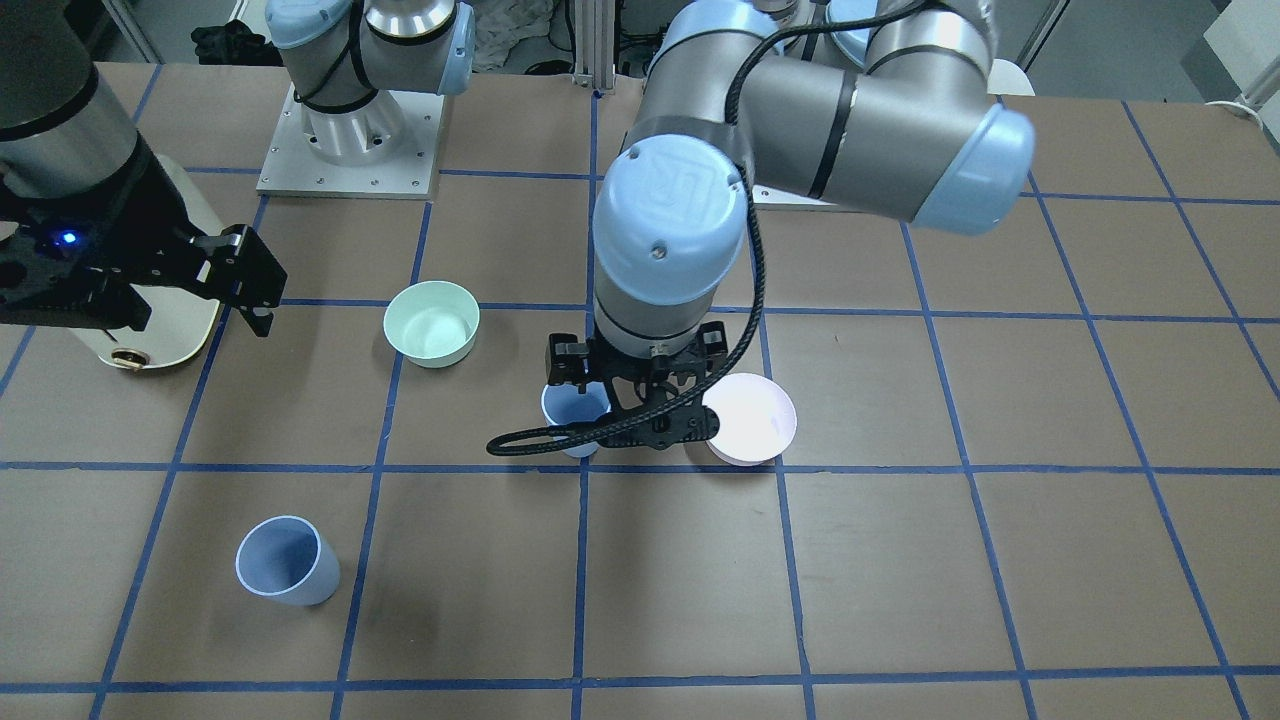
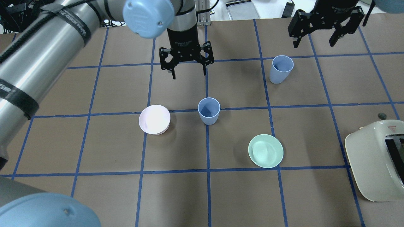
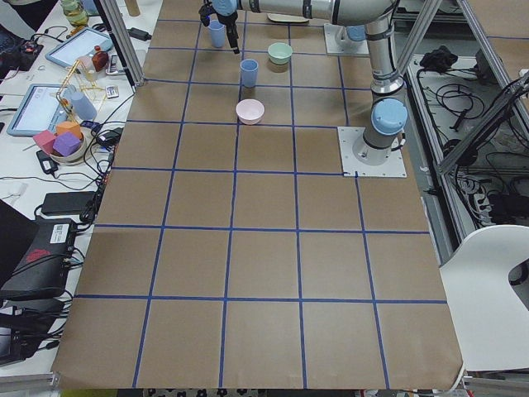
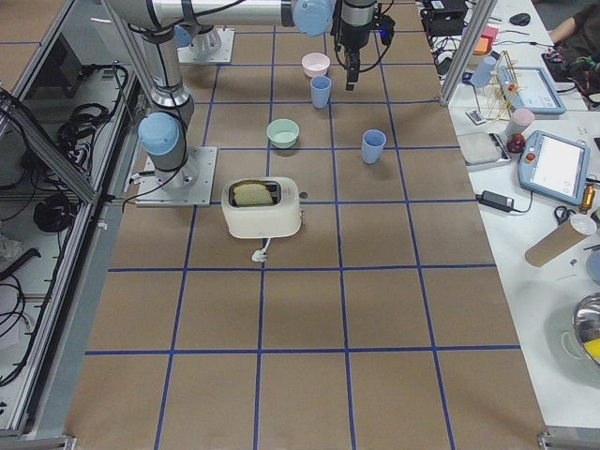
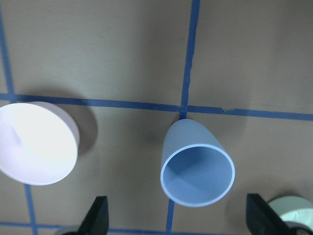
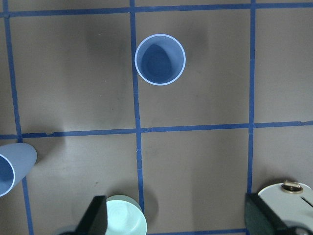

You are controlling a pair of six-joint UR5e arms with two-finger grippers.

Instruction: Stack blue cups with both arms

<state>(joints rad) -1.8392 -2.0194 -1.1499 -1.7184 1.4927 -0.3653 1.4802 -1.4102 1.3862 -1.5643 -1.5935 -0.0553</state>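
As the left gripper (image 2: 188, 73) hovered spread wide over the middle blue cup (image 2: 208, 111), the right gripper (image 2: 314, 42) hung equally spread near the far blue cup (image 2: 281, 69).

1 cup (image 2: 208, 111) roughly between 2 bowls (image 2: 154, 119) (image 2: 265, 150)

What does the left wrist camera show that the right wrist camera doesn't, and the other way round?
Only the left wrist view shows the pink bowl. Only the right wrist view shows the cream toaster and the second blue cup, seen from straight above. Both views share the blue cup at the tape crossing and the mint-green bowl, which is cut off at the bottom edge in each.
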